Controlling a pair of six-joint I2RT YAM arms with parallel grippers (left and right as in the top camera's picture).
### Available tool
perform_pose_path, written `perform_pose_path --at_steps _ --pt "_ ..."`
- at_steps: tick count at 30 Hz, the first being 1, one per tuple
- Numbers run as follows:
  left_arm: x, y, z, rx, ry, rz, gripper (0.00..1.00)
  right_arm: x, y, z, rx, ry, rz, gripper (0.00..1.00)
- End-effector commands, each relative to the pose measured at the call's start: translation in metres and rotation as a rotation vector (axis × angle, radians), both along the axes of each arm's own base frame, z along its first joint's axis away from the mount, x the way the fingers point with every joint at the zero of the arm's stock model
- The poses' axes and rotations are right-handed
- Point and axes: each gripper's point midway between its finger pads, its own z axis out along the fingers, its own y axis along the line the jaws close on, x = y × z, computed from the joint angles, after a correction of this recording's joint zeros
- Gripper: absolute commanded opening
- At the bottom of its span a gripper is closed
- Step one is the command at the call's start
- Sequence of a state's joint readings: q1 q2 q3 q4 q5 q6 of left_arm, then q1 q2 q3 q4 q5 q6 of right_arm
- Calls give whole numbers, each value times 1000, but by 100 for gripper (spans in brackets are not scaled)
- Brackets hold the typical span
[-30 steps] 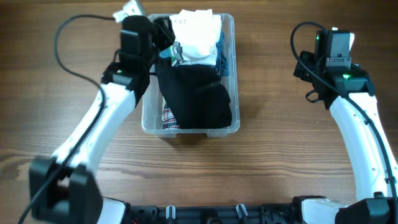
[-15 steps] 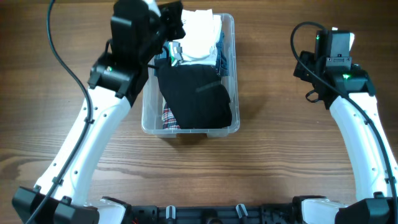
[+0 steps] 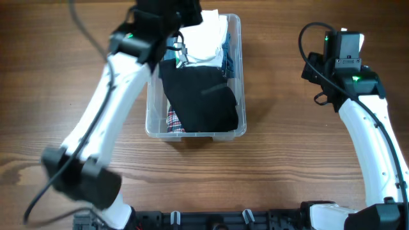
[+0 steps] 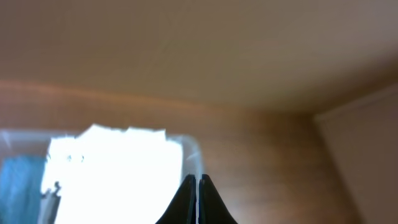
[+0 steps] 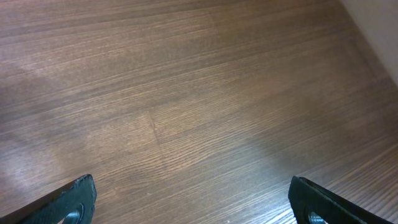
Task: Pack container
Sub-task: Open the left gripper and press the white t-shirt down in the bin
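Note:
The clear plastic container (image 3: pixel 235 76) stands at the middle back of the table. It holds a black garment (image 3: pixel 201 99), white cloth (image 3: pixel 206 35), a blue piece (image 3: pixel 228 61) and a plaid piece (image 3: pixel 174 121). My left gripper (image 4: pixel 197 186) is shut and empty, raised above the container's far left corner; the white cloth (image 4: pixel 112 180) and the container's rim (image 4: pixel 194 152) show blurred below it. My right gripper (image 5: pixel 193 208) is open and empty over bare wood at the right, away from the container.
The wooden table (image 3: pixel 287 147) lies all round the container. A black cable (image 3: pixel 310 35) loops by the right arm. A pale wall edge (image 4: pixel 367 155) shows beyond the table's back in the left wrist view.
My left arm has risen and swung toward the container's back left corner. The right arm and the container's contents have not moved.

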State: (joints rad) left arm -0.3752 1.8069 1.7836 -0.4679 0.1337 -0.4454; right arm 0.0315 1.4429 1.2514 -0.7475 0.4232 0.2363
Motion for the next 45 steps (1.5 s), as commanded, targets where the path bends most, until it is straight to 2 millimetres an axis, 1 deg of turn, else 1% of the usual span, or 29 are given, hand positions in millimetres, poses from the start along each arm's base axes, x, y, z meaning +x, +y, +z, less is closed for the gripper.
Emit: perform_pose_path --at_steps 1,4,7,11,12,13,14,16,19,23,25,27,33,40,42,45 --pt "12 -16 -72 66 131 -43 4 1 0 -3 4 6 2 100" --pt "11 -16 -131 116 270 -42 4 1 0 -3 4 6 2 100" --pt "3 -13 -187 170 409 -42 4 1 0 -3 4 6 2 100" --pt "-9 -6 -244 231 547 -36 4 1 0 -3 4 5 2 100" --pt "-13 -3 -261 249 588 -32 4 1 0 -3 4 6 2 100" --pt "-14 -3 -263 252 594 -33 4 1 0 -3 4 6 2 100" --pt "-14 -3 -263 252 594 -33 4 1 0 -3 4 5 2 99" --pt "-11 -4 -254 244 575 -32 4 1 0 -3 4 6 2 100" --pt "-3 -8 -224 220 512 -32 4 1 0 -3 4 6 2 100" --pt "10 -13 -165 167 384 -30 4 1 0 -3 4 6 2 100" --pt "15 -16 -147 145 327 -31 4 1 0 -3 4 6 2 100" --pt "19 -18 -138 132 295 -31 4 1 0 -3 4 6 2 100" --pt "31 -23 -131 104 243 -25 5 1 0 -3 4 6 2 100" --pt "48 -34 -111 40 144 -15 5 1 0 -3 4 6 2 100" --pt "53 -36 -112 41 122 -6 5 1 0 -3 4 6 2 100" --pt "60 -33 -124 65 121 28 6 1 0 -3 4 6 2 100"
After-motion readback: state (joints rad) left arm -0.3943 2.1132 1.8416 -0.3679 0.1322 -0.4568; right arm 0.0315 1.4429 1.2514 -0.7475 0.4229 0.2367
